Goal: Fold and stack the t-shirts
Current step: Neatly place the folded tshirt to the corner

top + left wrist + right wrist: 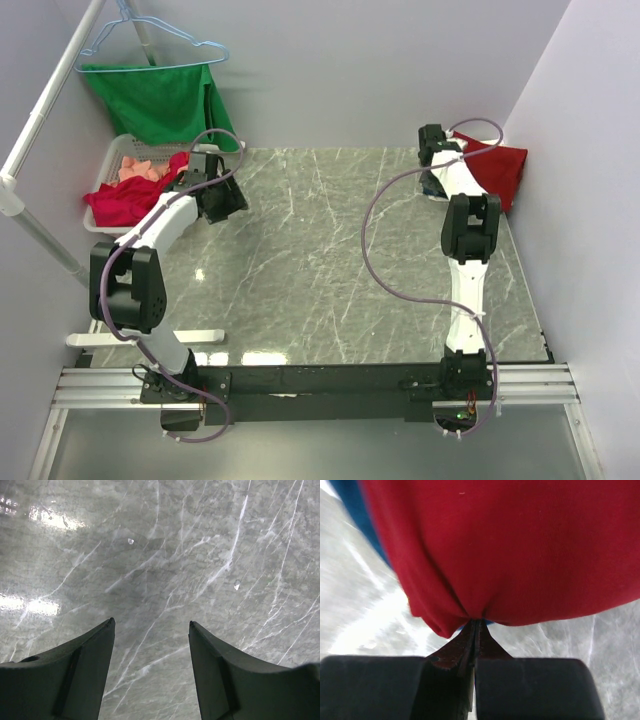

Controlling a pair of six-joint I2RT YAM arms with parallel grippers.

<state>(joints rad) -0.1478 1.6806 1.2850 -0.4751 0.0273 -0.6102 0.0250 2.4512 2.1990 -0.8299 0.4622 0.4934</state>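
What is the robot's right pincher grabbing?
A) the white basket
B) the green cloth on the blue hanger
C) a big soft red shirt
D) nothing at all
C: in the right wrist view, the right gripper is closed tight on a bunched fold of the deep-red cloth t-shirt.

Tabletop (pixel 320 270) is grey-green marble with white veins. One shirt (pixel 520 550) is deep red, and the shirt (pixel 347 510) peeking out behind it is blue. White basket (pixel 108 165), salmon-pink shirt (pixel 140 168), crimson shirt (pixel 120 205). Green garment (pixel 160 100), light-blue hanger (pixel 150 40). Arms (pixel 165 225) are white and black, cables (pixel 372 235) purple.
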